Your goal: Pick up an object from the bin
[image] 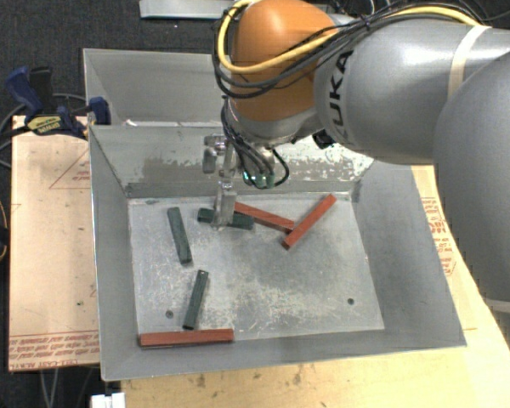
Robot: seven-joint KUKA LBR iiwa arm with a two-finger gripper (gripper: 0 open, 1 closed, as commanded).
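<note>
Short dark green flat bar (pixel 242 223), lying near the bin's (pixel 272 287) back edge against a red-brown bar (pixel 265 218), has the gripper (pixel 225 213) down at it, open or closed I cannot tell.

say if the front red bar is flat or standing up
Flat: the red bar lies lengthwise on the bin floor, by the front wall.
</note>
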